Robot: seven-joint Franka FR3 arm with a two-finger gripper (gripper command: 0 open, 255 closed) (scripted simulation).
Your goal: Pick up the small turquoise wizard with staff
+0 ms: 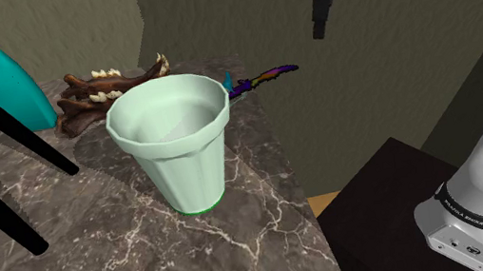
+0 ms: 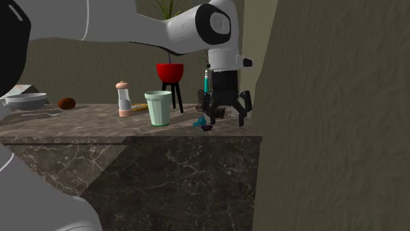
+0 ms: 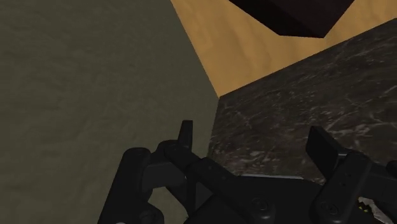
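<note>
Spread fingers [image 2: 244, 105], apparently near wizard [image 2: 199, 122]

wizard [image 2: 199, 122] | small, turquoise | staff [image 1: 266, 79] purple-orange | lying on marble counter [image 2: 98, 125] by its edge

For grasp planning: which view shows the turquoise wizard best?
Second exterior view: the wizard sits unobstructed near the end effector. In the shoulder view the cup hides all but its tip and staff. The wrist view faces the counter edge.

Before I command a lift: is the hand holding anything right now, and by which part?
Nothing is held. The hand is open with nothing between its fingers; the turquoise wizard lies on the counter beside it.
</note>
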